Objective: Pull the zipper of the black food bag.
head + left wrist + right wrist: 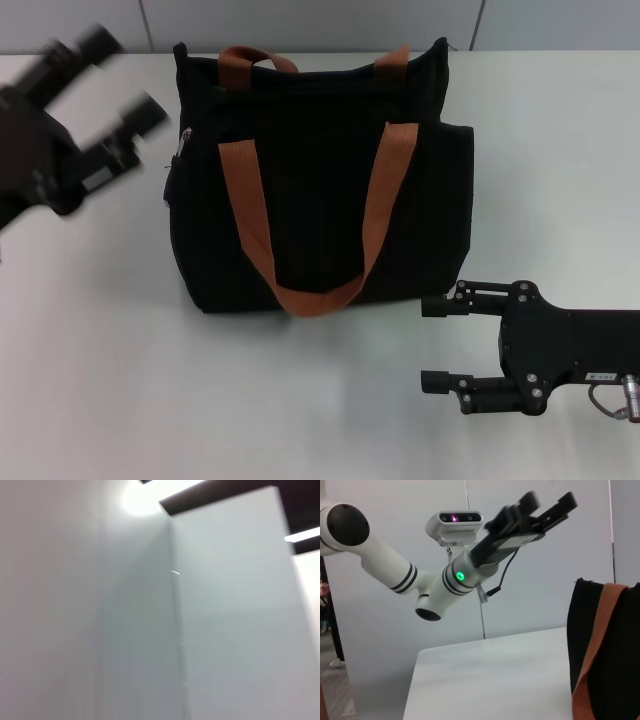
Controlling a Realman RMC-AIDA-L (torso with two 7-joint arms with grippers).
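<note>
Hovering left gripper (120, 80) apart from zipper (178, 155)

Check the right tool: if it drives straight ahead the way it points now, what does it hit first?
The right tool is open, pointing toward the robot's left across the table. It lies nearer than the black food bag, so its path looks free; depth is unclear.

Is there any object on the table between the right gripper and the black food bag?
No. In the head view, only bare white table lies between the open right gripper and the black food bag.
</note>
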